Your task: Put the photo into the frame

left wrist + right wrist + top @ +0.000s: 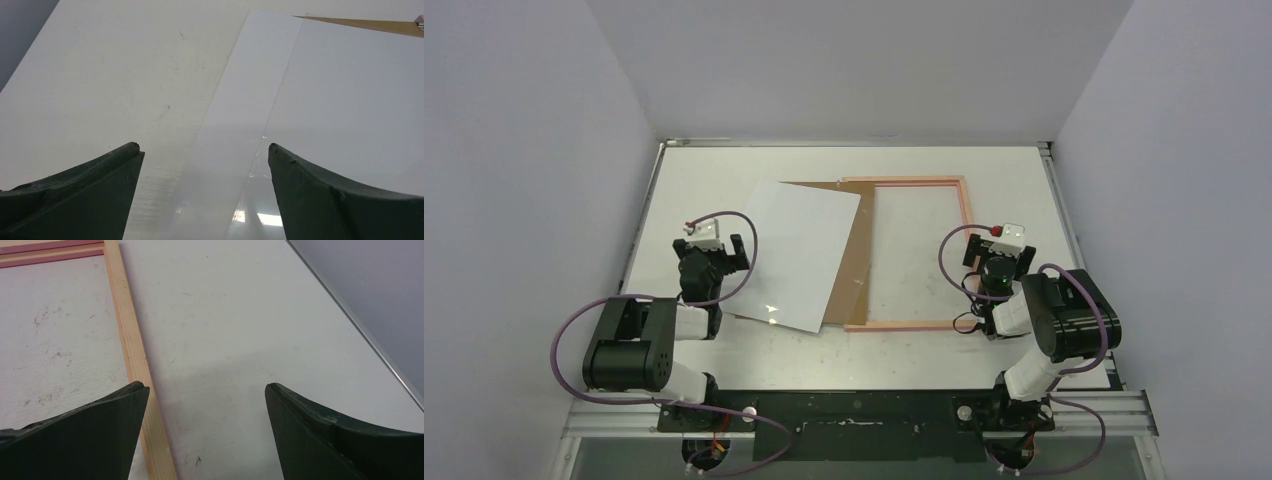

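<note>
The photo (797,255) lies white side up, tilted, left of centre on the table, covering part of a brown backing panel (852,262). The frame (964,250) with its salmon border lies flat to the right, its left side under the panel's edge. My left gripper (714,238) is open over the photo's left edge (280,105), fingers (105,180) apart above the table. My right gripper (1002,238) is open just outside the frame's right rail (131,340), low over the table.
The white table (1024,180) ends at a metal rim (370,345) on the right, with grey walls close on both sides. The brown panel's corner shows at the top right of the left wrist view (370,24).
</note>
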`<state>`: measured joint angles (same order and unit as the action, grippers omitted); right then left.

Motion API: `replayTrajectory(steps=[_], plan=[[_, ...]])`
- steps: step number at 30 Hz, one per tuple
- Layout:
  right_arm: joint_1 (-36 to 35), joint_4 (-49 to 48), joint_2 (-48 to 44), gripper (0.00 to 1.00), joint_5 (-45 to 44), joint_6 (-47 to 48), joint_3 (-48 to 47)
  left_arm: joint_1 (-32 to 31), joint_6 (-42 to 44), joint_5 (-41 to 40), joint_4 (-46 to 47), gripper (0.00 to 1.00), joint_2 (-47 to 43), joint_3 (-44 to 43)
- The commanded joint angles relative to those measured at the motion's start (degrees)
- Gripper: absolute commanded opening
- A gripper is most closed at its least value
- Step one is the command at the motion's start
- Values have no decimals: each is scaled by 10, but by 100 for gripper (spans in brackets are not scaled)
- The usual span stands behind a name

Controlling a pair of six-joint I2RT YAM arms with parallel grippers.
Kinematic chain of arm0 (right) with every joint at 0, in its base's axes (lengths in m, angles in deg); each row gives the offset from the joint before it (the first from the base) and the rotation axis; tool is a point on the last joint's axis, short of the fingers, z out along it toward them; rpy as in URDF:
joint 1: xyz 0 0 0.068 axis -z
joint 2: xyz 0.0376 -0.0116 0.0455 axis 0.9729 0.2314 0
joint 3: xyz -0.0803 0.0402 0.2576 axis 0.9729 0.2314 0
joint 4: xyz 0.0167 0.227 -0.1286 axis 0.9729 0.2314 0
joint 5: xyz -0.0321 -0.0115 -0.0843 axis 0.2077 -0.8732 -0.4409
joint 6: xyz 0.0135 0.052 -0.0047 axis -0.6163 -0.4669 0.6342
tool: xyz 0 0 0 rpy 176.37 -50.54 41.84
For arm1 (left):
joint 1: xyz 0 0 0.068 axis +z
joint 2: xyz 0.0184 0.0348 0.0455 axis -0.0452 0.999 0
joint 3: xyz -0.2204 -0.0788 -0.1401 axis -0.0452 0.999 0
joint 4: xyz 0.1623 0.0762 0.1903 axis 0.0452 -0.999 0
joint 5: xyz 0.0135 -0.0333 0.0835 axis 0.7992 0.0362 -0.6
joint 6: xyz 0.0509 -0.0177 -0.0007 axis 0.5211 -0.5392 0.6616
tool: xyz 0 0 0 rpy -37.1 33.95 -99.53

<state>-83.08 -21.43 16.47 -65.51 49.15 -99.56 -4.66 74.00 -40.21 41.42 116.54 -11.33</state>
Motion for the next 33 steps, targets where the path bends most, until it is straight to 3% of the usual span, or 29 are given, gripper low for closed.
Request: replayTrajectory(steps=[1,9,11,13,15,18,21,24,25,27,33], plan=[[-2,-24,-13,90,7,-5,-2,-1,3,-5,31,96,-2,-5],[3,-22,-14,90,13,-11,-1,0,3,0,27,96,-3,-8],[5,-14,-27,90,-25,-32,4,13,2,37,16,96,-10,-12],[5,-26,-37,90,-20,-29,13,17,-3,56,-41,96,-28,-34],[-3,-42,-57,90,-26,-15,28,44,-18,57,-171,96,-50,-98],[-15,112,-140,90,-104,-41,-19,59,-4,72,-355,96,-60,-211],[12,359,-216,90,-140,-157,-124,67,25,108,-479,96,-68,-292],[32,504,-215,90,-104,-271,-214,67,35,133,-570,96,-68,-349],[54,544,-210,90,-45,-312,-243,67,33,140,-601,96,-65,-366],[97,545,-192,90,161,-324,-278,66,26,153,-658,96,-55,-397],[-9,585,-157,90,259,-290,-329,31,64,152,-729,96,-41,-407]])
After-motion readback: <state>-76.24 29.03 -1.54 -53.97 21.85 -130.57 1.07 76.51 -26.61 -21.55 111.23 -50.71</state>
